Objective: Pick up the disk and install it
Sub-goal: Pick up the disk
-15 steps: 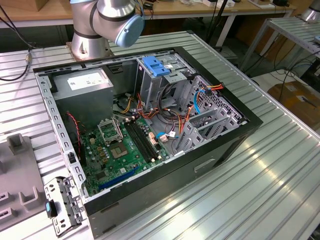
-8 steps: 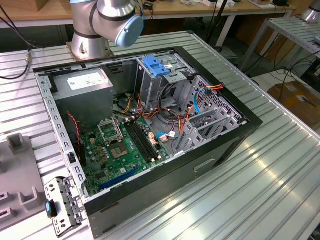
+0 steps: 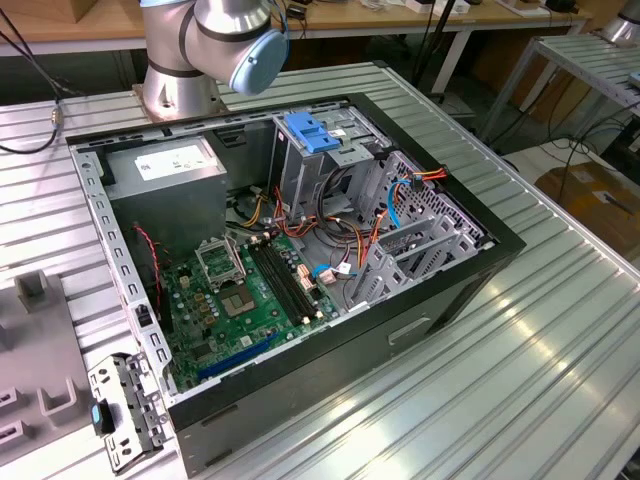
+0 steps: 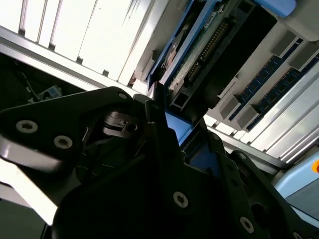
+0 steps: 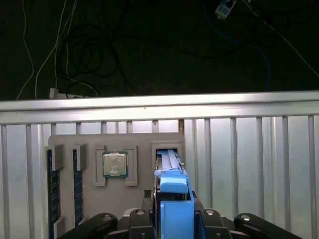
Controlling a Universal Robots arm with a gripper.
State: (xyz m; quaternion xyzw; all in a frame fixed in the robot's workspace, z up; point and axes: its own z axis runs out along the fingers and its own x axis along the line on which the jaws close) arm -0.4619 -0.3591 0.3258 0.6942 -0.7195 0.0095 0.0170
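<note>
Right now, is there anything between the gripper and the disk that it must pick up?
Nothing visible does. In the first wrist view the gripper is right at the disk, which stands in a slot of the grey tray. The chip lies in its own pocket beside it, out of the way.

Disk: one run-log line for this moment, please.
step: pick | gripper: shut on disk at its blue rail | disk: on edge in grey tray slot | install: not yet

The disk (image 5: 174, 196) — blue-railed, circuit board showing along one face — is held on edge, clamped between the fingers of the gripper (image 5: 174, 219).
</note>
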